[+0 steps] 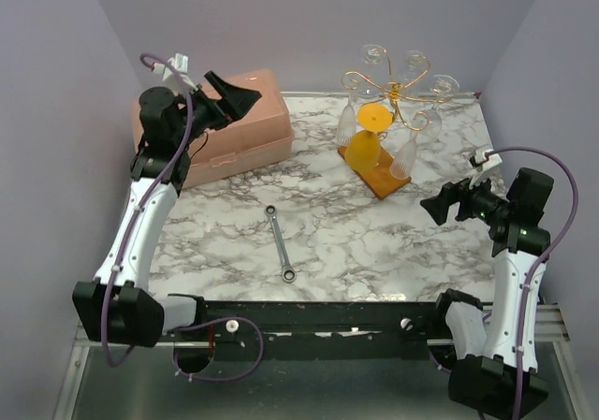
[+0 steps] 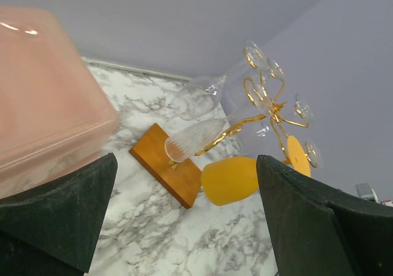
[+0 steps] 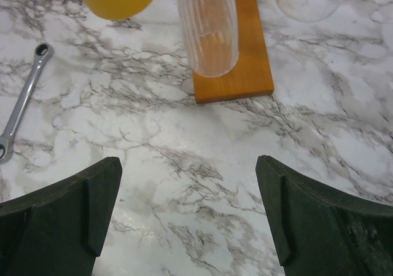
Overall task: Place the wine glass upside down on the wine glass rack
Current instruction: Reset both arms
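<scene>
Judged as good as done, with the orange wine glass hanging bowl-down on the gold wine glass rack towards the back of the marble table, a little right of centre, among clear glasses, and left gripper and right gripper spread wide, empty, well apart from it.

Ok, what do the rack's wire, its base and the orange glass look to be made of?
Rack wire: thin metal by the look, shiny gold finish, glinting on its curls. Base: probably wood, a smooth orange-brown slab with crisp edges. Orange glass: smooth, evenly yellow-orange; coloured glass or plastic, I cannot tell which.
</scene>
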You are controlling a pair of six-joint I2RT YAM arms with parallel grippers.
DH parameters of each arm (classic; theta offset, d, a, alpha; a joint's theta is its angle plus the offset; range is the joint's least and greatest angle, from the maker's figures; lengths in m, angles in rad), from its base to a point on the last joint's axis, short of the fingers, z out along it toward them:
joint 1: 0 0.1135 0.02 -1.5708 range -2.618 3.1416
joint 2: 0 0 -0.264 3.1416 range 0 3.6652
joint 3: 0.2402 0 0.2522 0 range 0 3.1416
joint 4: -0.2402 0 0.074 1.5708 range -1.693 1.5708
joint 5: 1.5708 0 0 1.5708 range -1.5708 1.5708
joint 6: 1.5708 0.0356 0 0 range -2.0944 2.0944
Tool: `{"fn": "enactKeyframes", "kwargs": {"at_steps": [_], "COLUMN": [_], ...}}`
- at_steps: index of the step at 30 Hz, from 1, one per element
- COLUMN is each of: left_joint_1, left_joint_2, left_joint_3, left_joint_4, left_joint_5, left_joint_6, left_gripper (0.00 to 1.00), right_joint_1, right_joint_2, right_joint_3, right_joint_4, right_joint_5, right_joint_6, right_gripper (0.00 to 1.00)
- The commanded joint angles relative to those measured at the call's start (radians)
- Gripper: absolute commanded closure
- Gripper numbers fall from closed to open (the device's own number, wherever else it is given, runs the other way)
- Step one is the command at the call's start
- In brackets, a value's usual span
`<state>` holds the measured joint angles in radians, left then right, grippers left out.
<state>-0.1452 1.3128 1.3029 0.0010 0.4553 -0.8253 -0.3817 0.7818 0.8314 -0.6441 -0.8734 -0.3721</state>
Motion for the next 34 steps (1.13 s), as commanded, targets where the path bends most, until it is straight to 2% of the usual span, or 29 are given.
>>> {"fn": "enactKeyframes", "kwargs": {"at_steps": [1, 4, 8, 13, 17, 21, 24, 28, 34], "left_joint_1": [0.149, 0.218, 0.222, 0.188, 0.11, 0.017, -0.043, -0.064, -0.064], "left_joint_2": [-0.171, -0.283, -0.431, -0.592, -0.671, -0.738, -0.786, -0.819, -0.848], "left_joint_3": [-0.207, -0.308, -0.347, -0.42, -0.465, -0.52, -0.568, -0.58, -0.591], "left_joint_4": [0.09, 0.079, -0.104, -0.229, -0.326, -0.385, -0.384, -0.391, -0.397], "left_joint_5": [0.17, 0.217, 0.192, 0.056, -0.068, -0.204, -0.271, -0.316, -0.344], "left_joint_6": [0.038, 0.043, 0.202, 0.365, 0.487, 0.596, 0.647, 0.661, 0.663], "left_gripper": [0.02, 0.02, 0.01, 0.01, 0.01, 0.01, 0.01, 0.01, 0.01], "right_joint_1": [-0.021, -0.056, -0.117, -0.212, -0.273, -0.275, -0.273, -0.275, -0.274], "right_joint_2": [0.026, 0.059, 0.091, 0.156, 0.18, 0.155, 0.091, 0.024, -0.012], "right_joint_3": [0.069, 0.107, 0.158, 0.213, 0.235, 0.252, 0.232, 0.194, 0.147], "right_joint_4": [-0.062, -0.069, -0.069, -0.068, -0.068, -0.035, 0.05, 0.139, 0.169], "right_joint_5": [0.176, 0.186, 0.121, 0.085, 0.047, 0.169, 0.274, 0.383, 0.379], "right_joint_6": [0.037, 0.065, 0.121, 0.204, 0.234, 0.299, 0.381, 0.546, 0.535], "right_gripper": [0.0, 0.0, 0.0, 0.0, 0.0, 0.0, 0.0, 0.0, 0.0]}}
